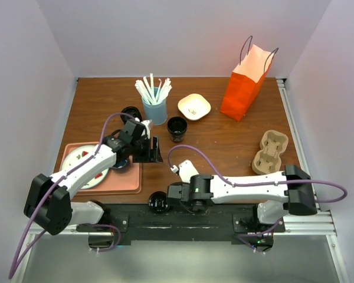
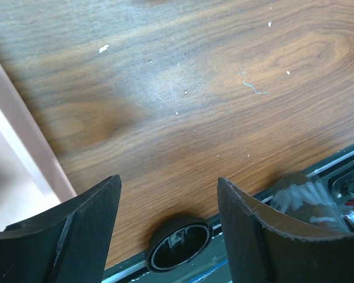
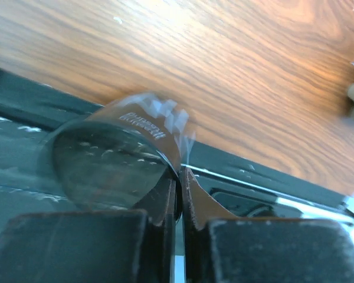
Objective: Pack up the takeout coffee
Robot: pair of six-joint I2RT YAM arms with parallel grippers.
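The takeout coffee's black tapered cup (image 1: 177,128) stands open-topped in the middle of the table, in front of the straw tumbler. A round black cup (image 1: 159,201) sits at the table's near edge, tilted; it also shows in the left wrist view (image 2: 180,243). My right gripper (image 1: 167,199) reaches left along that edge and is shut on a clear plastic piece (image 3: 156,127), its fingers pressed together (image 3: 180,175). My left gripper (image 1: 153,150) hangs open over bare wood beside the pink tray, nothing between its fingers (image 2: 168,183).
An orange paper bag (image 1: 245,82) stands at the back right. A cardboard cup carrier (image 1: 271,152) lies at the right. A blue tumbler of white straws (image 1: 154,107), a white bowl (image 1: 194,107), another black round thing (image 1: 131,112) and a pink tray (image 1: 130,178) with a plate (image 1: 82,162) are at the left.
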